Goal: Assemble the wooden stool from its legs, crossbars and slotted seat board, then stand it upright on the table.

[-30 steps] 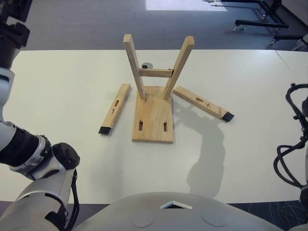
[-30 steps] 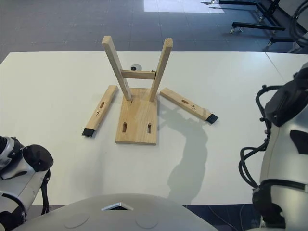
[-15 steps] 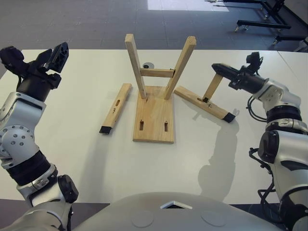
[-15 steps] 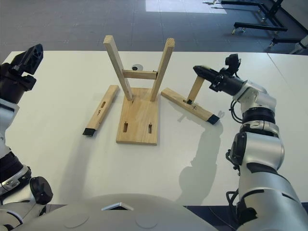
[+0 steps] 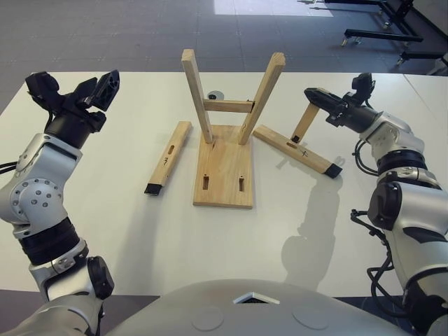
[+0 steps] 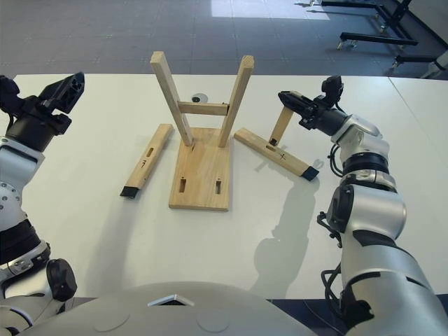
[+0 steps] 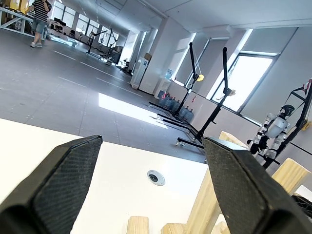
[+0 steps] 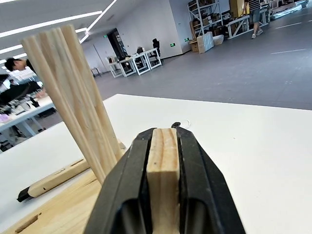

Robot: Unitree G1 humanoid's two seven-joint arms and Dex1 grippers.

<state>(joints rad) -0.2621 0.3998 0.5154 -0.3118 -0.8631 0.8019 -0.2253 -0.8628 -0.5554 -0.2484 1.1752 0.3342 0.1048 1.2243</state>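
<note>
White table: right gripper pinches tilted crossbar, lower end on flat-lying, pencil-marked leg; left gripper fingers spread.

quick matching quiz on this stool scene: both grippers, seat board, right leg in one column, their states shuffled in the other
1 left gripper
2 right gripper
3 seat board
4 right leg

a flat, two legs standing in it
b shut on crossbar
c open, holding nothing
d lying flat, crossbar's lower end on it

Pairs: 1-c, 2-b, 3-a, 4-d
</note>
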